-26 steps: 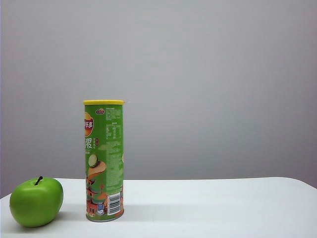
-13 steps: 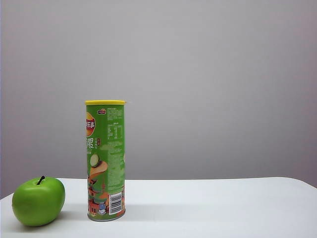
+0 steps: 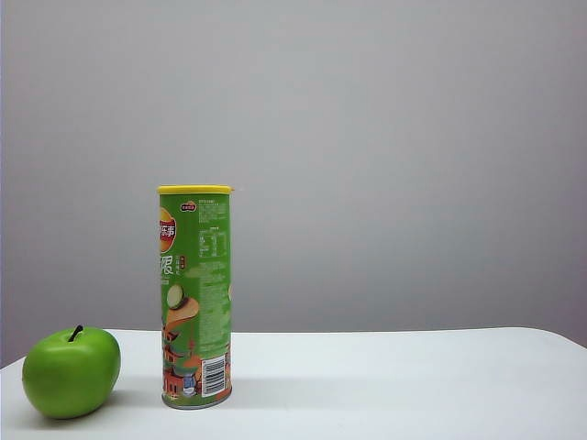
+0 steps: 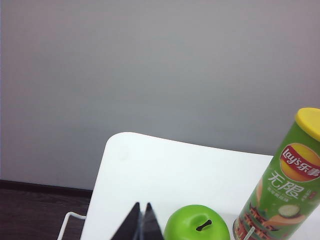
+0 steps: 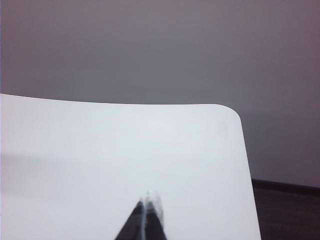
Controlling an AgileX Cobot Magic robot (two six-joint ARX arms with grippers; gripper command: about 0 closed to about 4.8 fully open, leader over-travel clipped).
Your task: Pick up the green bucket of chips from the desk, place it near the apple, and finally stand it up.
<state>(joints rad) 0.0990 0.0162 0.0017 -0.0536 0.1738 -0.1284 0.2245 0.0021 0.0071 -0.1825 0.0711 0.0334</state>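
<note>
— Across the exterior view, lower left: green bucket of chips standing upright on the desk, yellow lid up, apple sitting just beside it at the frame's left edge, a narrow gap showing between them. Neither arm showing anywhere in this view.

— Looking finished, then?

— Judging so: lying near the apple and already stood up, nothing of the task seeming left but keeping both arms clear. Nothing else sitting on the white top, nothing leaning on the can.

— Moving to the left wrist view?

— Showing the left gripper at the bottom edge, dark fingertips pressed together, clenched on nothing. Apple sitting just right of it at the bottom, can rising tilted at the lower right, desk spreading behind, a thin white wire frame peeking in at the lower left beyond the desk's edge.

— And the right wrist view?

— Showing the right gripper at the bottom centre, tips likewise closed and holding nothing, hanging over bare desk. No can or apple in sight there.

— Anything risky next?

— Calling only for care near the tall, slim can, likely tipping at a light nudge from the left gripper.
</note>
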